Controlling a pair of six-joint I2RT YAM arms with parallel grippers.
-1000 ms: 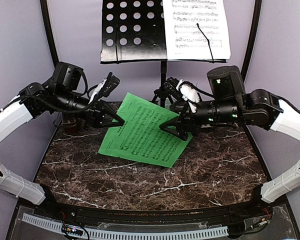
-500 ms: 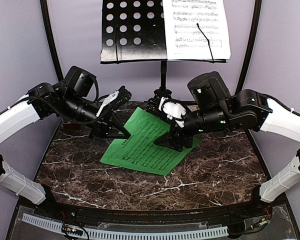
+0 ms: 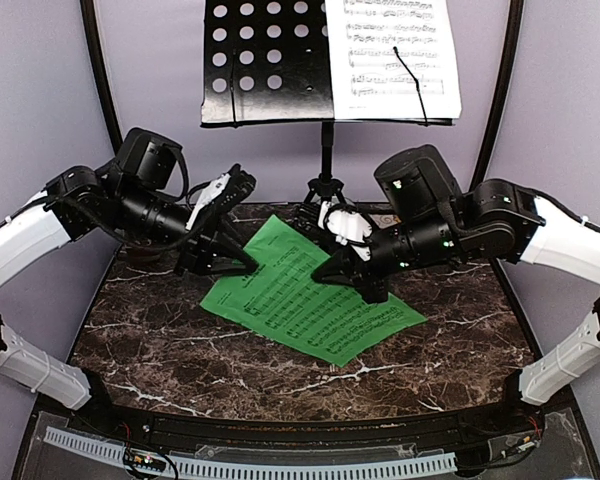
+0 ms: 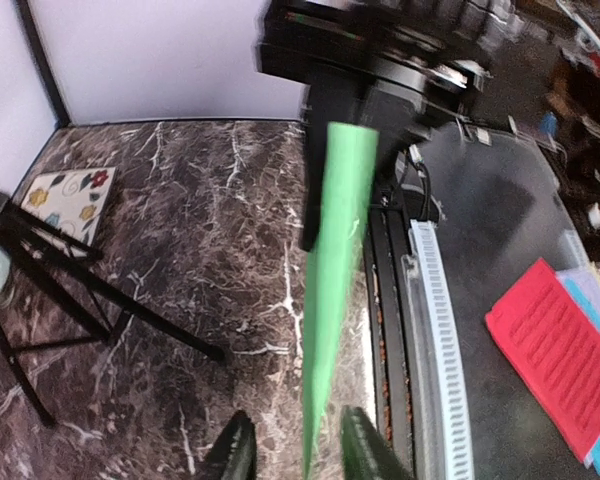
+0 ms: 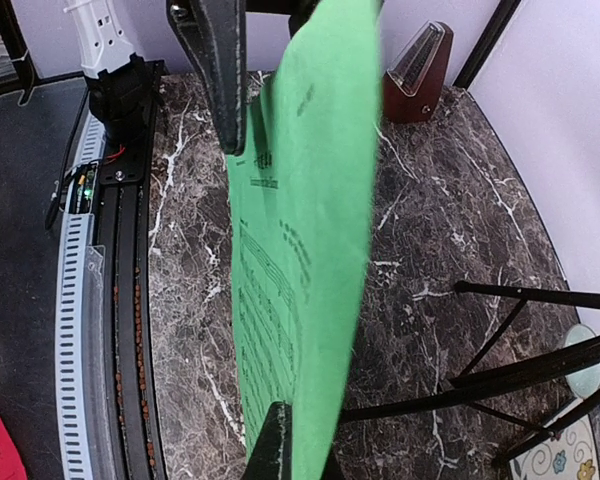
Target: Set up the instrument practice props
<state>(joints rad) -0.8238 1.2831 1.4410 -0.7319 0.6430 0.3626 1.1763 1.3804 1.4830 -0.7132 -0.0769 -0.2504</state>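
**A:** What is the green thing in the middle of the overhead view?

**B:** A thin green sheet (image 3: 300, 310) of printed music, hanging slack over the table (image 3: 430, 350), a dark brown slab of marble with white veins. The right gripper (image 3: 348, 282) is pressed together on the paper near its upper middle. At the sheet's upper-left edge is the left gripper (image 3: 238, 262). Its two black fingers (image 4: 235, 455) stand slightly apart, with the paper's edge between them.

**A:** And the stand?

**B:** The music stand (image 3: 260, 60) fills the top centre, a flat black desk punched with round holes on a thin pole. The white sheet (image 3: 395, 50) rests on the desk's right half under a thin black wire.

**A:** Anything else of the set?

**B:** In the upper right of the right wrist view, the metronome (image 5: 420, 75), a small red-brown pyramid, stands on the marble. In the lower right corner there are a cream tile (image 5: 560, 462) with flower swirls and a pale bowl (image 5: 585, 360), both by the tripod legs.
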